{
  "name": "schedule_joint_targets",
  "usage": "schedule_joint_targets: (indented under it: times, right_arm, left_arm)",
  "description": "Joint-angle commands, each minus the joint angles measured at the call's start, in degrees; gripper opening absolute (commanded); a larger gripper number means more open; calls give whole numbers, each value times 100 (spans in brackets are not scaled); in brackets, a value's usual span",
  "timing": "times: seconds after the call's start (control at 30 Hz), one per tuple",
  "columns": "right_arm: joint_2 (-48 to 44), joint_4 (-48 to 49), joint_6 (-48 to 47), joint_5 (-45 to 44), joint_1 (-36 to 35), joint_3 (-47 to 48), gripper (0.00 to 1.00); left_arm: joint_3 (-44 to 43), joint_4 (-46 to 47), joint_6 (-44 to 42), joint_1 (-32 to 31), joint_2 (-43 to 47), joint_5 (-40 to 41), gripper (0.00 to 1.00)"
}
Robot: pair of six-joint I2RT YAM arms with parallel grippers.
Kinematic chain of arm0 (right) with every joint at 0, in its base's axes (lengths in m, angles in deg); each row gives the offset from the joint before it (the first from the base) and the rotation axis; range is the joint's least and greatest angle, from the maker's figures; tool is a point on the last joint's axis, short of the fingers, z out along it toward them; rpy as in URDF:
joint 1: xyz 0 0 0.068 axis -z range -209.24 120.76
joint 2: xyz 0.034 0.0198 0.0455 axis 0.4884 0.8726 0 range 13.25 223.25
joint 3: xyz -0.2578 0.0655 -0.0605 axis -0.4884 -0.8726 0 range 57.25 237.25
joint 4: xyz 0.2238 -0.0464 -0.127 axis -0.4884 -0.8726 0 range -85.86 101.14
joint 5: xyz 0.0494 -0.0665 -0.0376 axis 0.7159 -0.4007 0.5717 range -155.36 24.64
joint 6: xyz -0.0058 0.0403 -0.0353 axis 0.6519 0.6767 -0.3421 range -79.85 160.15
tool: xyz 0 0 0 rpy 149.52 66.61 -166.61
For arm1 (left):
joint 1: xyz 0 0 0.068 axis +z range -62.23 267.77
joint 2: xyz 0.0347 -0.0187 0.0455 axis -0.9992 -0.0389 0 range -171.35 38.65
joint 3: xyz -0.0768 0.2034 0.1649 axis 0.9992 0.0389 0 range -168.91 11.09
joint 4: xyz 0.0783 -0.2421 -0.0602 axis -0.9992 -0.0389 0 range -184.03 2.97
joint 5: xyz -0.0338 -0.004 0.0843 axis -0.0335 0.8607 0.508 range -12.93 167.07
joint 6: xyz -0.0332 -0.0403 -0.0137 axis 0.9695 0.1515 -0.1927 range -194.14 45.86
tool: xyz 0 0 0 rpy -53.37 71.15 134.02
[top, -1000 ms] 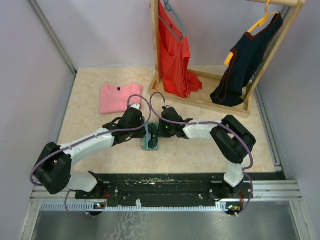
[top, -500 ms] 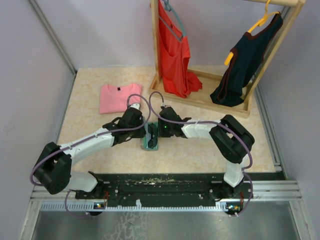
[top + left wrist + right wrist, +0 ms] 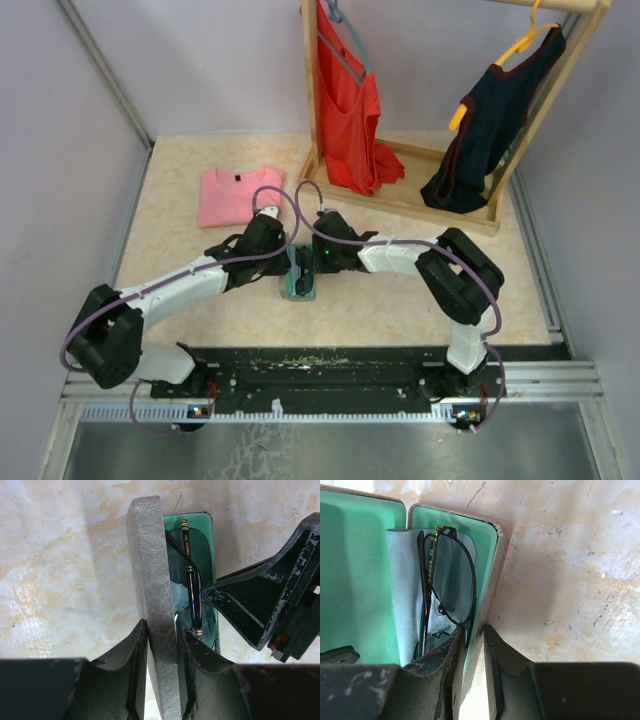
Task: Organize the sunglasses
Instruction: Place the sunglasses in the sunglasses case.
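Lilac walls close in a marbled beige table (image 3: 170, 170). At its far left lies a folded pink shirt (image 3: 235, 195).

Nearer, the left gripper (image 3: 161, 630) reaches in from the left and is clamped on the lid (image 3: 150, 560) of the case (image 3: 300, 288), one finger on each face of that grey textured slab, which stands up on edge. The case sits open mid-table, between the two grippers.

Inside the green-lined base, the sunglasses (image 3: 451, 580) lie folded on a pale blue cloth (image 3: 400, 580), with their slim arms along the lid side and the lenses towards the outer wall (small lettering on one arm is only partly readable).

The right gripper (image 3: 475, 635) comes in from the right with its fingers drawn close on the base's outer wall. One finger is inside, its tip by a lens rim, and the other is outside over the table.

Far right at the back, a wooden rack (image 3: 312, 100) holds a red top (image 3: 345, 110) and a dark top (image 3: 480, 140) on hangers.
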Motion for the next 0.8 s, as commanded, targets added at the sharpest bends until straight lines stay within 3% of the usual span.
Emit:
schedule_joint_targets:
  times: [0.0,0.77]
  right_arm:
    - [384,-212,-221,-301,-160,144,24]
    - [682,-1051,-583,-894,-340,578,24]
  left_arm:
    - [10,158,-82,-56,-3,-253,31]
    - [31,166,-76,-55,32,-262,31]
